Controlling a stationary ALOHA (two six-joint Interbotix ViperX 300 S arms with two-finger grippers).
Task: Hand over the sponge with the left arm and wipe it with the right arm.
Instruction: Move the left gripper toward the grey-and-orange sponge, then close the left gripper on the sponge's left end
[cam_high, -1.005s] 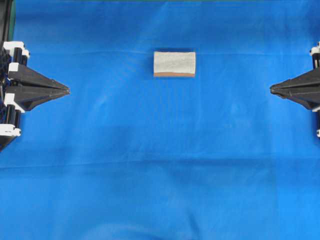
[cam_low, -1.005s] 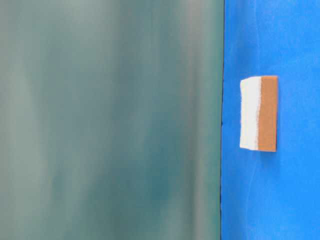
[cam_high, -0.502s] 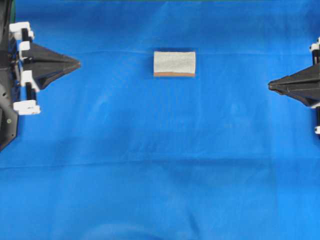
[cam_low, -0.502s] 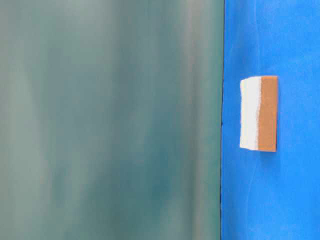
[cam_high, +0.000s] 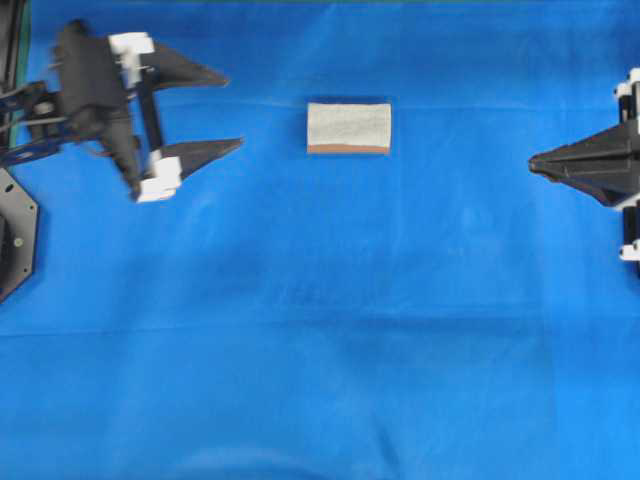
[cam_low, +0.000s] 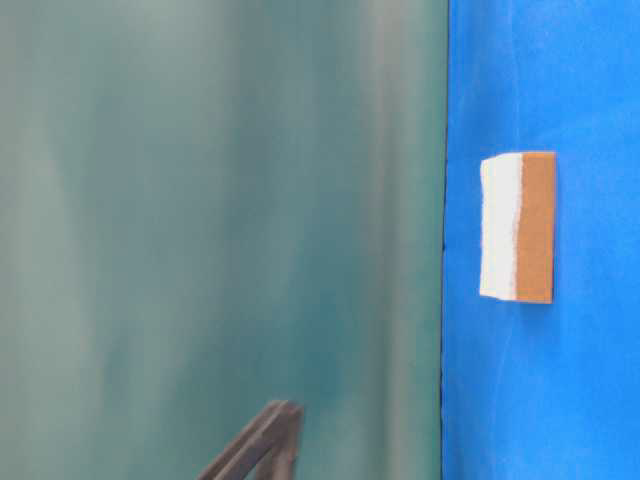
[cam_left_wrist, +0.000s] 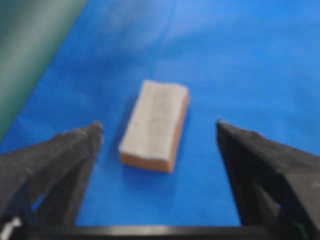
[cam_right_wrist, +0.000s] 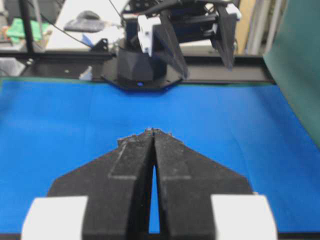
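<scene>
The sponge (cam_high: 348, 128) lies flat on the blue cloth (cam_high: 320, 330), in the far middle of the overhead view, pale fuzzy face up and the thin orange-brown layer showing along its near edge. Nothing touches it. From the table-level camera it sits just beside the edge where the blue cloth meets the green backdrop (cam_low: 220, 220), white layer toward the backdrop, orange layer away from it. My left gripper (cam_high: 215, 110) hangs to the left of the sponge in the overhead view, its two pointed black fingers (cam_high: 205, 152) spread wide apart and aimed at the sponge, with clear cloth between their tips and the pad. Through my left wrist camera the sponge (cam_left_wrist: 155, 125) rests ahead of me and between the lines of the two fingers (cam_left_wrist: 60, 165), slightly blurred, its short end facing me. My right gripper (cam_high: 532, 160) sits well apart from the sponge at the right edge of the overhead view, fingers pressed together into a single point and holding nothing. In my right wrist camera those fingers (cam_right_wrist: 132, 170) meet at the tip, and across the cloth I see my left gripper (cam_right_wrist: 202, 37) raised above the table with its fingers parted.
</scene>
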